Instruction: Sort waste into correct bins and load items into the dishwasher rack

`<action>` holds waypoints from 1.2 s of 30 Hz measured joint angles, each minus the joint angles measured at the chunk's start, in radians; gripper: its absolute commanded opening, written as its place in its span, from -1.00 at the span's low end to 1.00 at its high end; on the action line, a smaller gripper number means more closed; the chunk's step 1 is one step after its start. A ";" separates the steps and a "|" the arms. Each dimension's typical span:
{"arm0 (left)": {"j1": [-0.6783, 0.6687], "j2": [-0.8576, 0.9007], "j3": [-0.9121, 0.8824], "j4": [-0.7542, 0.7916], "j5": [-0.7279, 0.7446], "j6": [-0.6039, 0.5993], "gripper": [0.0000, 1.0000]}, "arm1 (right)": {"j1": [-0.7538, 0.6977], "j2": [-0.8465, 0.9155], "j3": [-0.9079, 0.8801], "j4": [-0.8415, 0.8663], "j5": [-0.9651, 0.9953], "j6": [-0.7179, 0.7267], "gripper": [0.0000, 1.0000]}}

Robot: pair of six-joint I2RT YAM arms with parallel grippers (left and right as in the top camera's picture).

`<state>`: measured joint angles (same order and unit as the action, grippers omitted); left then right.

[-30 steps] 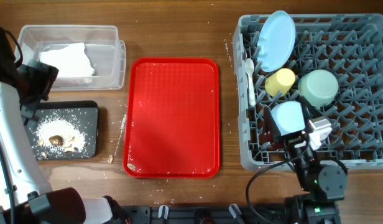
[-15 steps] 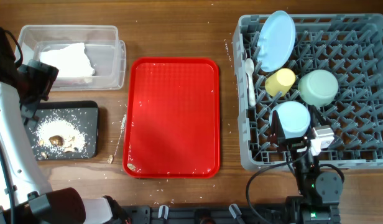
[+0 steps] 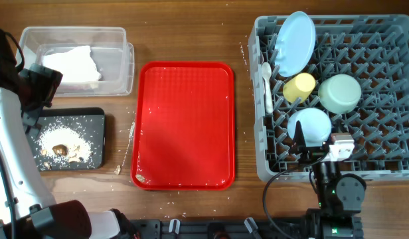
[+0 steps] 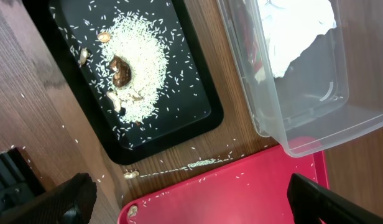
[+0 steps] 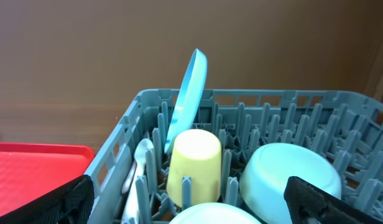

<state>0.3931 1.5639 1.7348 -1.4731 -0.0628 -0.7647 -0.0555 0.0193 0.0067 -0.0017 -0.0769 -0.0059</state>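
The grey dishwasher rack (image 3: 390, 162) at the right holds the upright light blue plate (image 3: 294, 43), the yellow cup (image 3: 299, 87), the pale green bowl (image 3: 340, 93), the light blue bowl (image 3: 311, 123) and white cutlery (image 3: 267, 86). My right gripper (image 3: 322, 147) is open and empty at the rack's near edge, just in front of the light blue bowl; in the right wrist view (image 5: 188, 193) it faces the cup (image 5: 193, 163). White napkins (image 3: 72, 64) lie in the clear tub (image 3: 121, 79). Rice and brown scraps (image 3: 60, 149) lie on the black tray (image 3: 98, 123). My left gripper (image 4: 191, 190) is open and empty, high above.
The red serving tray (image 3: 184, 126) lies in the middle with a few crumbs at its near left corner (image 3: 139, 178). A scrap and a line of rice (image 3: 118, 169) lie on the wood between the black tray and the red tray. The left arm (image 3: 18, 153) stands along the left edge.
My right gripper has drawn back toward the table's front edge, away from the light blue bowl, which stays in the rack. The left arm has not moved.
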 measured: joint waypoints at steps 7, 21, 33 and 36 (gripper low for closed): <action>0.000 0.000 0.000 0.000 0.000 0.000 1.00 | -0.002 0.000 0.000 0.000 0.000 0.000 0.99; 0.000 0.000 0.000 0.000 0.000 0.000 1.00 | -0.002 0.000 0.000 0.000 0.000 0.000 1.00; -0.120 -0.019 -0.047 0.100 0.049 0.095 1.00 | -0.002 -0.001 0.000 0.000 0.000 0.000 0.99; -0.283 -0.091 -0.193 0.345 0.061 0.263 1.00 | -0.002 -0.001 0.000 0.000 0.000 0.000 1.00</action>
<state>0.1101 1.4727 1.5417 -1.1282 -0.0017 -0.5018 -0.0570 0.0181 0.0067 -0.0013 -0.0769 -0.0063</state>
